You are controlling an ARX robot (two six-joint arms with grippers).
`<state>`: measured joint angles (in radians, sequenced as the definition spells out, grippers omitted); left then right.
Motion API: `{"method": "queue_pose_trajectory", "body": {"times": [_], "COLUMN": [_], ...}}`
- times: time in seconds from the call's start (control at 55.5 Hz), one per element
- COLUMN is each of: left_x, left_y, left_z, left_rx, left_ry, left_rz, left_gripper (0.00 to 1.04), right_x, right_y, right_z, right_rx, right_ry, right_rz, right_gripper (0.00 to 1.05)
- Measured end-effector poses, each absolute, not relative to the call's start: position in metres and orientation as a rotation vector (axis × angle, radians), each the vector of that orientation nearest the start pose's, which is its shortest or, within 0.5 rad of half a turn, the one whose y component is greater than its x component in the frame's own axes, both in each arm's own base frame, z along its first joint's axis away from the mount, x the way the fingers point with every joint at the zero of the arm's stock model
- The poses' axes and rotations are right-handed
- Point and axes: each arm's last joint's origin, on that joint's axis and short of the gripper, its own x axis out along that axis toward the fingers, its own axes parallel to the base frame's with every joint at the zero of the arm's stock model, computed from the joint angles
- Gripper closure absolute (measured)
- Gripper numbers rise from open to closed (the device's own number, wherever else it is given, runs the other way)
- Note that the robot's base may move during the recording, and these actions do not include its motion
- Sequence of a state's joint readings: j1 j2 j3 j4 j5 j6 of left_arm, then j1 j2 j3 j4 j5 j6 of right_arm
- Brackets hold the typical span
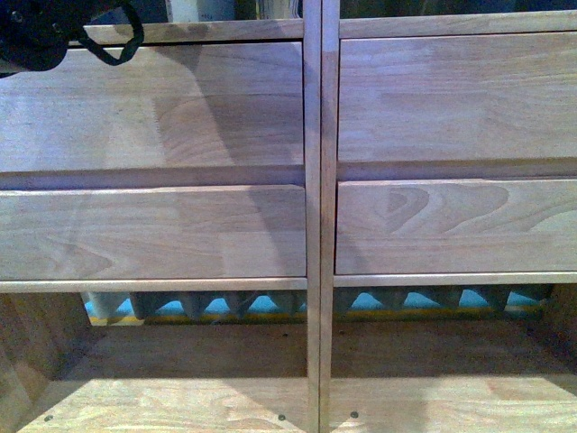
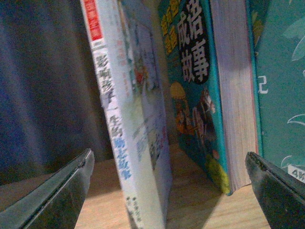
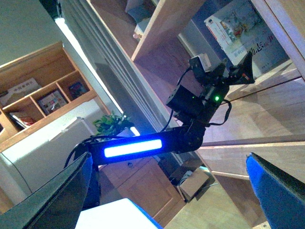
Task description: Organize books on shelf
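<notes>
In the left wrist view a white book [image 2: 128, 143] with a red spine top and dark Chinese characters stands leaning on the shelf board [image 2: 200, 210]. A thicker book [image 2: 236, 95] with yellowed pages and a blue-green cover stands just beyond it, with a gap between them. My left gripper [image 2: 169, 191] is open, its fingers [image 2: 62, 195] either side of both books, touching neither. The right wrist view shows my left arm [image 3: 200, 109] reaching into an upper shelf bay, its gripper [image 3: 237, 67] before a white book [image 3: 238, 28]. My right gripper [image 3: 169, 191] is open and empty, away from the shelf. The front view shows the shelf's drawer fronts [image 1: 153, 108] and central upright [image 1: 320, 180].
Another teal cover [image 2: 281, 71] stands against the thick book. The bay's wall [image 2: 43, 86] is dark beside the white book. A black part of my left arm [image 1: 45, 32] shows at the front view's top. Across the room are a wooden cabinet [image 3: 43, 95], a plant [image 3: 112, 123] and a cardboard box [image 3: 193, 183].
</notes>
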<state>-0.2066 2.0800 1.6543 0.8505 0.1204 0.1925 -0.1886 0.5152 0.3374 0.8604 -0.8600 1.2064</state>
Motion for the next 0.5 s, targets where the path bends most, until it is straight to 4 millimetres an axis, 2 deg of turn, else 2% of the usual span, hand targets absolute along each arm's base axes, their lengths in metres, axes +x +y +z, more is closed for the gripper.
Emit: {"method": "queue_pose_trajectory", "body": {"times": [0.144,0.288,0.378,0.505], "left_x": [0.466,0.443,0.42,0.367], "left_y": [-0.088,-0.07,-0.06,-0.05], "left_z": [0.314,0.309,0.314,0.318], "left_rx": [0.127,0.054,0.014,-0.017], "left_ry": [-0.416,-0.363,-0.343,-0.354], "left_rz": [-0.239,-0.168,-0.154,-0.188], "left_gripper": [0.07,0.07,0.07,0.07], "right_x": [0.111,0.109,0.111,0.112], "right_y": [0.0,-0.002,0.0,0.004], "right_z": [0.305,0.307,0.304,0.302], "right_rx": [0.768,0.75,0.76,0.718], "right_ry": [-0.143,-0.157,-0.136,-0.134], "right_rz": [0.894,0.892,0.872,0.792], "right_gripper": [0.07,0.07,0.07,0.07]}}
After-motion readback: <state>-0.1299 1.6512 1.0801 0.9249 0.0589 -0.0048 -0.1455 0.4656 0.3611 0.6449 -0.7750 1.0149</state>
